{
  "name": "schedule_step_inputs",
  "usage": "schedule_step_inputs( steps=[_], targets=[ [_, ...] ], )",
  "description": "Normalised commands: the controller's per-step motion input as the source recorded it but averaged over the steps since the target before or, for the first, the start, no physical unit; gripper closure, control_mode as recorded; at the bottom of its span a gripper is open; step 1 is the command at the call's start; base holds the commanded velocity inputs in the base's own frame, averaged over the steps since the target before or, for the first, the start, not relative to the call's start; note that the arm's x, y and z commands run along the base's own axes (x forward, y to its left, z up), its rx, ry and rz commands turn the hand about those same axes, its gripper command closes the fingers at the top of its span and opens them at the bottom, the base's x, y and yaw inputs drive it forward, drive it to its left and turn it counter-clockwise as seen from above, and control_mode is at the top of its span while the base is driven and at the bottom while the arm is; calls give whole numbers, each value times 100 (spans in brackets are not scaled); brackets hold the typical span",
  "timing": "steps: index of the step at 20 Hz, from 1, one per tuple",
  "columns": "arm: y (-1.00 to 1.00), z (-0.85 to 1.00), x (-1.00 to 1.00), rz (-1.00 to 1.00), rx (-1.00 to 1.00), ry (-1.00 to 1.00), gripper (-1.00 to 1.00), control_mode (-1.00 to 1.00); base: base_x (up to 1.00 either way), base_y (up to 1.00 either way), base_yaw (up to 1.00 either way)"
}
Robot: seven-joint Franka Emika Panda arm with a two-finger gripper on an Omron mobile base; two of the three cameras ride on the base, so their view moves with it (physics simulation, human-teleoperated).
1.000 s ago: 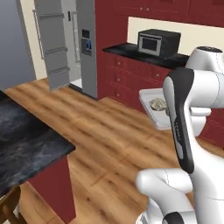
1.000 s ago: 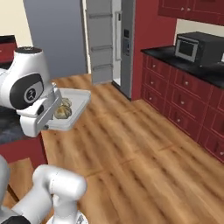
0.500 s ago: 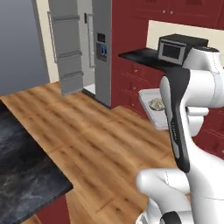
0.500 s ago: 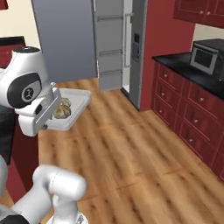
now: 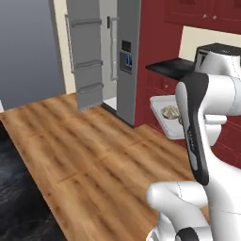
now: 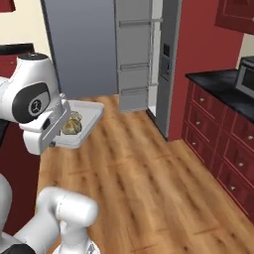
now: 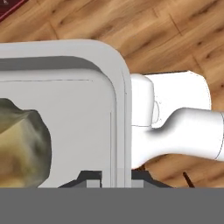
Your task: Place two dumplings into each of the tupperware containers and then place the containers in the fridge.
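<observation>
End effector (image 7: pixel 113 177) pinches narrowly the rim of the tupperware container (image 6: pixel 88 120) holding dumplings (image 6: pixel 71 125); the fridge (image 6: pixel 136 54), door open, stands ahead, upper centre of the right base view

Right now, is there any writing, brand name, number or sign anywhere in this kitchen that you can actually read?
No readable text anywhere.
Fridge: the small dark panel on its front shows bluish marks, too blurred to read.
Arm joint: a small round emblem, not legible as letters.
Tupperware container with dumplings, held by the gripper: plain white, no label.
Microwave: no legible markings.
</observation>
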Motion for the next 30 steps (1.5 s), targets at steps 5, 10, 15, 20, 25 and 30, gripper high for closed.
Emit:
schedule_step_inputs(
  steps=[5, 10, 15, 20, 25, 30],
  targets=[
    [0, 0, 0, 0, 0, 0, 100, 100, 100, 4, 8],
    [0, 0, 0, 0, 0, 0, 100, 100, 100, 0, 0],
    [0, 0, 0, 0, 0, 0, 100, 100, 100, 2, -15],
    [0, 0, 0, 0, 0, 0, 100, 100, 100, 18, -42],
    [0, 0, 0, 0, 0, 0, 100, 100, 89, 22, -57],
    [0, 0, 0, 0, 0, 0, 100, 100, 79, 59, -67]
  ],
)
